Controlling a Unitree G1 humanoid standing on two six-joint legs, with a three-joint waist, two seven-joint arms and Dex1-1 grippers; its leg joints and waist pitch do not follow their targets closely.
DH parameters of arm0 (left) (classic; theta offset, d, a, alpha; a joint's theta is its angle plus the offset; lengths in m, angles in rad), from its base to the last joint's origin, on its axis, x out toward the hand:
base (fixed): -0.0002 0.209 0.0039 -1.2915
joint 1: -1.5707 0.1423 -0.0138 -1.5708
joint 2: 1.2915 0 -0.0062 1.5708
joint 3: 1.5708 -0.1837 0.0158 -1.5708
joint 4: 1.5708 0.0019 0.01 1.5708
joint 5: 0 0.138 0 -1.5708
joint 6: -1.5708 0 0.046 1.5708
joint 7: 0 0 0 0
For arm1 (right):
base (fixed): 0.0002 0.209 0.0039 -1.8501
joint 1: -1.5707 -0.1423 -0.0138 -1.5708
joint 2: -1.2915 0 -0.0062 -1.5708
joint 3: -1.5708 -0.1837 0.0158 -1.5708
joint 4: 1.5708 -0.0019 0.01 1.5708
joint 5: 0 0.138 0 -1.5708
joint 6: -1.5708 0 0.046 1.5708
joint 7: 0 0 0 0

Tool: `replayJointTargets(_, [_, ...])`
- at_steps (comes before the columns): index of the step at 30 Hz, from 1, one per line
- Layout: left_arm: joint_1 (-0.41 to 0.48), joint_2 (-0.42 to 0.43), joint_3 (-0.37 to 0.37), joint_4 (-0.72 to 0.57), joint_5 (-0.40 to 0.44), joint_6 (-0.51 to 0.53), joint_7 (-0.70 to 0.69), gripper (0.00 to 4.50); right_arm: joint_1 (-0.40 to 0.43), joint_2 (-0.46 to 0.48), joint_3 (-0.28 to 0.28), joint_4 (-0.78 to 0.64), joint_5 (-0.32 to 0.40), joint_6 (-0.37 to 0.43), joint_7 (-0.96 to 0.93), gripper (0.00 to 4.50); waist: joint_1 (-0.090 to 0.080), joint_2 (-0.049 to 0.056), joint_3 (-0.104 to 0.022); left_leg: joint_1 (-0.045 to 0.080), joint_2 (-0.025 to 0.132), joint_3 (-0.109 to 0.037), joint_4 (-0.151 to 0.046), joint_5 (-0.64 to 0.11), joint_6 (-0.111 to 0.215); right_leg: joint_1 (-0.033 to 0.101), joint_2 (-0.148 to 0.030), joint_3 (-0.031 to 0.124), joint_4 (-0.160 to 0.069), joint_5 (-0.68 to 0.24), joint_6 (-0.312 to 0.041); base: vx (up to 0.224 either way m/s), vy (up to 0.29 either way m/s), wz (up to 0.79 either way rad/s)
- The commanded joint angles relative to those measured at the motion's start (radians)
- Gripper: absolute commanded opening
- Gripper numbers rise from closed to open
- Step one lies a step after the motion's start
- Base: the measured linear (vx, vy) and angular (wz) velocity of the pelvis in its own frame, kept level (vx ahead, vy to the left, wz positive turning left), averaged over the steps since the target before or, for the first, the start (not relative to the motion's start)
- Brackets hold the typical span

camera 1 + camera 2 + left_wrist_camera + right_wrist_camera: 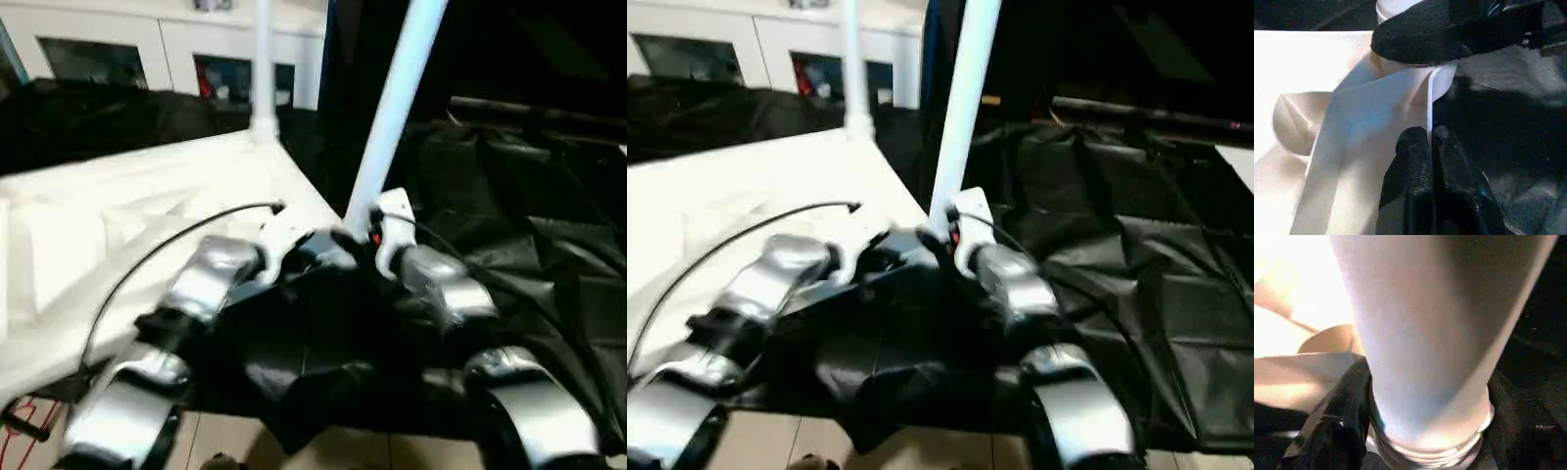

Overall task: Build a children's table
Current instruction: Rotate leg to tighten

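While I watch through the head camera, the top [127, 225] lies underside up on black sheeting [1156, 284], one leg [263, 69] standing at its far corner, another leg [397, 108] leaning at the near corner. My right gripper [364, 235] has its fingers spread around that leg's base. From the left wrist, my left gripper [1431, 142] pinches the top's thin edge, fingers nearly shut. From the right wrist, the leg's threaded end [1435, 445] sits between the right fingers [1347, 421].
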Motion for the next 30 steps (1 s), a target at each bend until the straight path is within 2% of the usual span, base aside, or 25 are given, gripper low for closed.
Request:
replayJointTargets(1, [-0.009, -0.07, -0.018, -0.032, -0.025, -0.006, 0.005, 0.0, 0.014, 0.057, 0.037, 0.048, -0.014, 0.02, 0.041, 3.47, 0.002, 0.003, -0.073, 0.021, 0.013, 0.001, -0.061, -0.164, 0.019, 0.045, -0.043, 0.018, -0.057, -0.058, -0.228, 0.0, 0.0, 0.0])
replayJointTargets(4, [-0.001, -0.076, -0.019, -0.037, -0.028, -0.017, -0.002, 0.0, 0.005, 0.064, 0.016, 0.052, 0.008, 0.011, 0.096, 3.7, 0.002, 0.002, -0.071, 0.021, 0.015, 0.0, -0.062, -0.19, 0.025, 0.044, -0.045, 0.018, -0.062, -0.087, -0.227, 0.0, 0.0, 0.0])
replayJointTargets(7, [0.014, -0.046, -0.027, -0.057, -0.035, -0.064, -0.052, 0.0, 0.011, 0.025, 0.05, 0.028, -0.012, -0.021, 0.182, 3.93, 0.004, 0.002, -0.072, 0.02, 0.016, -0.001, -0.061, -0.183, 0.03, 0.047, -0.046, 0.017, -0.061, -0.079, -0.229, 0.0, 0.0, 0.0])
replayJointTargets(9, [0.032, -0.012, -0.042, -0.079, -0.038, -0.097, -0.11, 0.0, 0.041, -0.029, 0.098, -0.021, -0.032, -0.051, 0.284, 3.93, 0.007, 0.001, -0.074, 0.018, 0.017, -0.001, -0.059, -0.163, 0.042, 0.051, -0.046, 0.016, -0.058, -0.05, -0.233, 0.0, 0.0, 0.0])
replayJointTargets(12, [0.047, 0.015, -0.05, -0.1, -0.044, -0.104, -0.162, 0.0, 0.068, -0.075, 0.122, -0.07, -0.032, -0.071, 0.381, 3.93, 0.008, -0.001, -0.075, 0.018, 0.016, 0.002, -0.055, -0.133, 0.062, 0.05, -0.044, 0.017, -0.052, -0.001, -0.246, 0.0, 0.0, 0.0])
replayJointTargets(14, [0.063, 0.044, -0.058, -0.123, -0.054, -0.121, -0.224, 0.0, 0.093, -0.114, 0.126, -0.126, -0.01, -0.066, 0.48, 3.93, 0.012, -0.002, -0.072, 0.019, 0.017, 0.003, -0.056, -0.145, 0.073, 0.05, -0.044, 0.017, -0.055, -0.019, -0.248, 0.0, 0.0, 0.0])
replayJointTargets(15, [0.075, 0.062, -0.062, -0.138, -0.065, -0.137, -0.267, 0.0, 0.106, -0.134, 0.127, -0.159, 0.005, -0.051, 0.533, 3.93, 0.015, 0.001, -0.069, 0.02, 0.019, 0.002, -0.058, -0.168, 0.076, 0.049, -0.045, 0.018, -0.058, -0.051, -0.246, 0.0, 0.0, 0.0])
replayJointTargets(19, [0.103, 0.103, -0.057, -0.19, -0.118, -0.159, -0.384, 0.0, 0.146, -0.207, 0.158, -0.254, 0.033, -0.026, 0.687, 3.93, 0.022, 0.003, -0.068, 0.026, 0.022, 0.002, -0.06, -0.206, 0.058, 0.043, -0.045, 0.019, -0.061, -0.102, -0.245, 0.0, 0.0, 0.0])
replayJointTargets(21, [0.107, 0.123, -0.059, -0.198, -0.124, -0.174, -0.421, 0.0, 0.162, -0.239, 0.179, -0.286, 0.032, -0.028, 0.743, 3.93, 0.025, 0.003, -0.067, 0.027, 0.022, 0.002, -0.061, -0.217, 0.05, 0.042, -0.044, 0.018, -0.063, -0.121, -0.241, 0.0, 0.0, 0.0])
replayJointTargets(22, [0.107, 0.133, -0.06, -0.197, -0.123, -0.175, -0.435, 0.0, 0.17, -0.252, 0.187, -0.302, 0.032, -0.025, 0.766, 3.93, 0.024, -0.001, -0.066, 0.024, 0.022, 0.003, -0.062, -0.217, 0.046, 0.042, -0.044, 0.018, -0.064, -0.13, -0.237, 0.0, 0.0, 0.0])
replayJointTargets(25, [0.11, 0.156, -0.06, -0.201, -0.129, -0.184, -0.481, 0.0, 0.189, -0.275, 0.2, -0.343, 0.028, -0.01, 0.813, 3.93, 0.027, 0.001, -0.067, 0.024, 0.022, 0.002, -0.062, -0.211, 0.042, 0.041, -0.045, 0.018, -0.062, -0.136, -0.23, 0.0, 0.0, 0.0])
replayJointTargets(26, [0.113, 0.164, -0.058, -0.205, -0.136, -0.182, -0.502, 0.0, 0.195, -0.281, 0.203, -0.358, 0.028, 0.001, 0.829, 3.78, 0.026, 0.0, -0.067, 0.024, 0.021, 0.003, -0.061, -0.209, 0.042, 0.041, -0.045, 0.019, -0.062, -0.132, -0.231, 0.0, 0.0, 0.0])
replayJointTargets(28, [0.116, 0.175, -0.055, -0.209, -0.143, -0.177, -0.522, 0.0, 0.203, -0.284, 0.206, -0.38, 0.037, 0.019, 0.84, 3.78, 0.027, 0.0, -0.068, 0.023, 0.021, 0.002, -0.061, -0.197, 0.044, 0.042, -0.044, 0.018, -0.059, -0.119, -0.234, 0.0, 0.0, 0.0])
replayJointTargets(30, [0.118, 0.181, -0.054, -0.21, -0.149, -0.178, -0.534, 0.0, 0.207, -0.282, 0.206, -0.392, 0.044, 0.031, 0.844, 3.51, 0.026, 0.001, -0.068, 0.025, 0.022, 0.003, -0.06, -0.195, 0.045, 0.04, -0.044, 0.018, -0.058, -0.112, -0.24, 0.0, 0.0, 0.0])
